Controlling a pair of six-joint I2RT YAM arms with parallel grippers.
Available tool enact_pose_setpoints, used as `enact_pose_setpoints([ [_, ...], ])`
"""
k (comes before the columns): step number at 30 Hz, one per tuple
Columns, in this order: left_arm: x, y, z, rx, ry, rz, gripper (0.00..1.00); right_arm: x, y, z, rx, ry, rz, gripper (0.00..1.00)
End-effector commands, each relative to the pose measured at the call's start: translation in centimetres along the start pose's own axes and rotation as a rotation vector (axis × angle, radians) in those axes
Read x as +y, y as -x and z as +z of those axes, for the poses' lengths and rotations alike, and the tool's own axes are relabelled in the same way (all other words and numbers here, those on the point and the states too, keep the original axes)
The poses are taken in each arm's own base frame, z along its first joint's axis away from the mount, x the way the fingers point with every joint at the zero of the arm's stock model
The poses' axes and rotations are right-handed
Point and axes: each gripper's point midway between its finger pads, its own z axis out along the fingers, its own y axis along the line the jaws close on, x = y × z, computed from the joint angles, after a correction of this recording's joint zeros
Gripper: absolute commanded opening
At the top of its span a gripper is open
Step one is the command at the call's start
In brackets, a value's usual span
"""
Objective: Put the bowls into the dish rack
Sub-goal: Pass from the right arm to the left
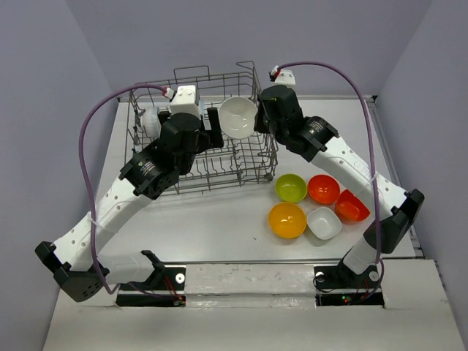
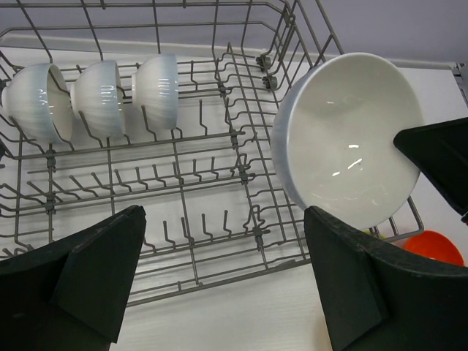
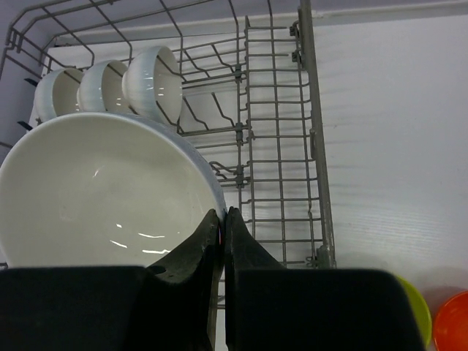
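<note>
White bowl (image 1: 238, 117) pinched by its rim in right gripper (image 3: 221, 216), jaws closed on it, held over right end of dish rack (image 1: 219, 183). Left gripper (image 2: 223, 213) wide open, empty. Wrist views give us three white bowls (image 2: 102, 95) racked on edge; top view shows five loose bowls (image 1: 287, 220) on table (image 1: 205, 219).

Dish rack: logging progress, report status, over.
Right gripper shut on white bowl above dish rack. Left gripper open, empty. Three bowls racked, five bowls on table. Nothing blocking the slots.
</note>
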Motion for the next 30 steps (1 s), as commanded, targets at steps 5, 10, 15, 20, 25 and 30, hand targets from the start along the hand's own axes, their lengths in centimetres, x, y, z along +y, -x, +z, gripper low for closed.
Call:
enact_pose_setpoints([
  [5,0.6,1.0,-0.5,-0.039,0.033,-0.043,0.97,1.9,5.2,-1.7,-0.159,0.012,0.057,0.01],
  [10,1.3,0.3,0.0,-0.034,0.078,-0.027,0.95,2.7,5.0,-1.8,-0.158,0.026,0.051,0.01],
  [15,1.4,-0.5,0.8,-0.023,0.1,-0.013,0.95,3.5,4.9,-2.0,-0.161,0.042,0.048,0.01],
  [20,1.2,0.0,1.0,-0.04,0.101,-0.018,0.95,4.3,4.3,-2.1,-0.155,0.048,0.041,0.01],
  [25,0.7,0.3,1.3,-0.04,0.092,-0.019,0.95,4.8,3.5,-2.2,-0.146,0.056,0.032,0.01],
  [30,0.4,-0.4,2.0,-0.028,0.096,-0.013,0.95,5.0,3.5,-2.6,-0.149,0.064,0.036,0.01],
])
